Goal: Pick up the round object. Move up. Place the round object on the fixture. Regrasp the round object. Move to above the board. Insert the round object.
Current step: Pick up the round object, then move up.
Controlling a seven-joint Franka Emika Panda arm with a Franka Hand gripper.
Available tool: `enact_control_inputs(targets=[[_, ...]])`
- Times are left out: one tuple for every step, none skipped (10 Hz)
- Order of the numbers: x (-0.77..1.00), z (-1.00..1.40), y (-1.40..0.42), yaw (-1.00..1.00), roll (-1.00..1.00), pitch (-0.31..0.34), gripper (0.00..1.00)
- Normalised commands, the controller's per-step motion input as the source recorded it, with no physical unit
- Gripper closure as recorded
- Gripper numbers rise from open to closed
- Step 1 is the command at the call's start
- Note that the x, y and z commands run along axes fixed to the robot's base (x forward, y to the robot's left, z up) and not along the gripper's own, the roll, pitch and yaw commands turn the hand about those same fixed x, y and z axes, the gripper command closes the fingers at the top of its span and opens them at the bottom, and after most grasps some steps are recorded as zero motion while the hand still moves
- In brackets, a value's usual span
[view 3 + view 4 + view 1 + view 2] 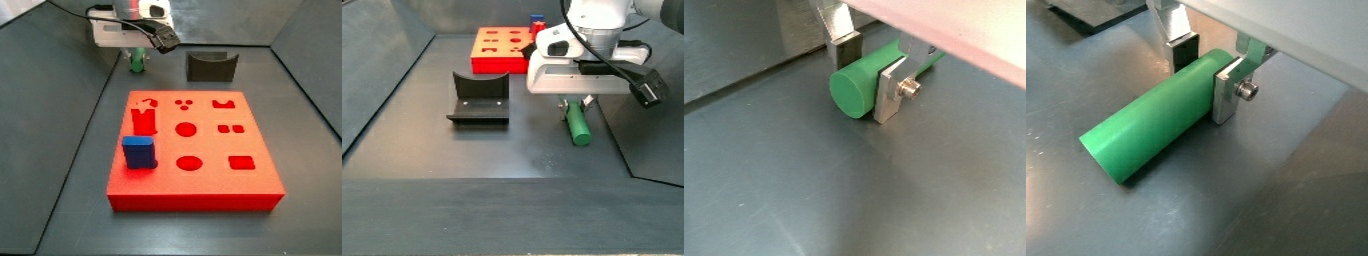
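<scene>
The round object, a green cylindrical peg (pixel 855 88), lies flat on the dark floor and shows in both wrist views (pixel 1146 130). My gripper (pixel 867 78) is lowered around it with one silver finger on each side (pixel 1205 75). The finger with the screw rests against the peg; the other pad presses on it too, so the jaws are closed on it. In both side views the gripper (pixel 580 100) hangs over the peg (pixel 577 124), beside the dark fixture (pixel 478 100). The red board (pixel 207 145) with cut-out holes lies apart from them.
A blue square block (pixel 138 152) and a red peg (pixel 144 120) stand on the board's left part. The fixture (pixel 211 66) stands at the back near the grey wall. Dark walls border the floor on the sides.
</scene>
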Motion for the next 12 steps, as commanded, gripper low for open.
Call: enact_control_inputs(targets=[[0.00, 0.00, 0.00, 0.00, 0.00, 0.000, 1.00], [0.00, 0.00, 0.00, 0.00, 0.00, 0.000, 1.00], [0.00, 0.00, 0.00, 0.00, 0.00, 0.000, 1.00], [0.00, 0.00, 0.00, 0.00, 0.00, 0.000, 1.00], [0.00, 0.00, 0.00, 0.00, 0.00, 0.000, 1.00], [0.00, 0.00, 0.00, 0.00, 0.00, 0.000, 1.00], [0.00, 0.00, 0.00, 0.00, 0.00, 0.000, 1.00], [0.00, 0.83, 0.00, 0.00, 0.00, 0.000, 1.00], [-0.02, 0.82, 0.06, 0.03, 0.01, 0.004, 1.00], [-0.03, 0.73, 0.05, 0.01, 0.02, 0.014, 1.00], [-0.02, 0.62, 0.03, -0.01, 0.03, 0.028, 1.00], [-0.02, 0.50, 0.02, -0.02, 0.05, 0.047, 1.00]])
